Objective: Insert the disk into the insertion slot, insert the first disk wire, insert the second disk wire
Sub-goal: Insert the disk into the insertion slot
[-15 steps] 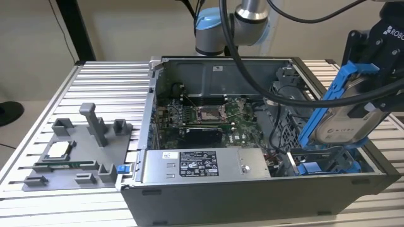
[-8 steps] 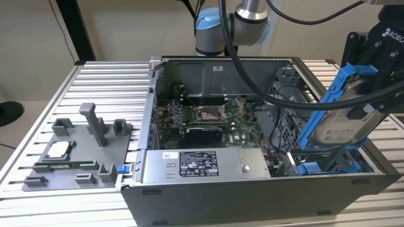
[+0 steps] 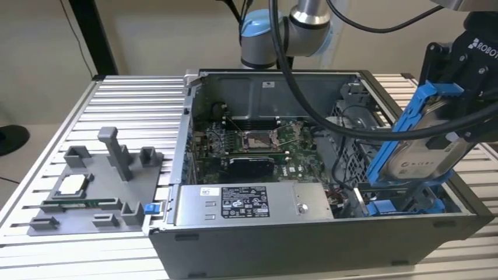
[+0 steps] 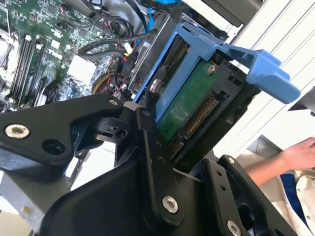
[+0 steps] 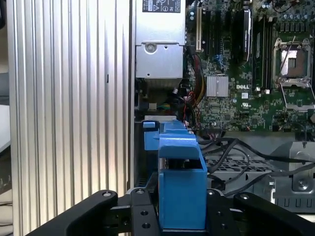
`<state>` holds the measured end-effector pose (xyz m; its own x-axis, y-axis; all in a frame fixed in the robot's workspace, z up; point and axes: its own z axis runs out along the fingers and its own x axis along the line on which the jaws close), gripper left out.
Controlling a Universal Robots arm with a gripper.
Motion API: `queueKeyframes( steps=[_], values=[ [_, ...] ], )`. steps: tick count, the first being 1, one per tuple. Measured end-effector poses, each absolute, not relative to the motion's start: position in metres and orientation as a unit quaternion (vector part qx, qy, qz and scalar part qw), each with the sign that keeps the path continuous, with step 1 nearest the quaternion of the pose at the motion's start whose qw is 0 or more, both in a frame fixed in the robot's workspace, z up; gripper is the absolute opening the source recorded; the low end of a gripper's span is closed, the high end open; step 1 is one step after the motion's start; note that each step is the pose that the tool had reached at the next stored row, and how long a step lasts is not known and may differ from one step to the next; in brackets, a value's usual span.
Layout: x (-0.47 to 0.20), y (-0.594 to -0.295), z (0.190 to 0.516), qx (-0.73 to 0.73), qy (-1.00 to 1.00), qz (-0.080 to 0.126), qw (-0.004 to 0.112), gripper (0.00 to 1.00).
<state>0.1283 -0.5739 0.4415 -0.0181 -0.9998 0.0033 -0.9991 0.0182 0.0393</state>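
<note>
Hand (image 3: 449, 108) is clamping the disk (image 3: 420, 153) across its blue frame and holding it tilted, with the lower end close over the insertion slot (image 3: 400, 204) in the computer case (image 3: 311, 245), apparently to line it up with the slot's rails.

Arm (image 3: 269, 26), upper centre of exterior view: silver-grey tube sections, pale blue joint caps. Glossy black cables (image 3: 286, 64) run down from it. Gripper (image 5: 181, 215): matte black, white lettering on housing at upper right of exterior view. Both wrist views: black linkage bars (image 4: 54, 128) w/ rounded ends, silver socket-head screws (image 4: 170, 204) at pivots, several open holes. Fingers (image 5: 142, 219): flat black bars.
</note>
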Motion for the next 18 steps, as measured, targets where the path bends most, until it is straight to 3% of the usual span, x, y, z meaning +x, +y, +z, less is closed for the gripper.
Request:
queueKeyframes(
  steps=[18],
  values=[
    [0.1283, -0.5739, 0.436, 0.701, -0.713, -0.013, 0.015, 0.0]
  ],
)
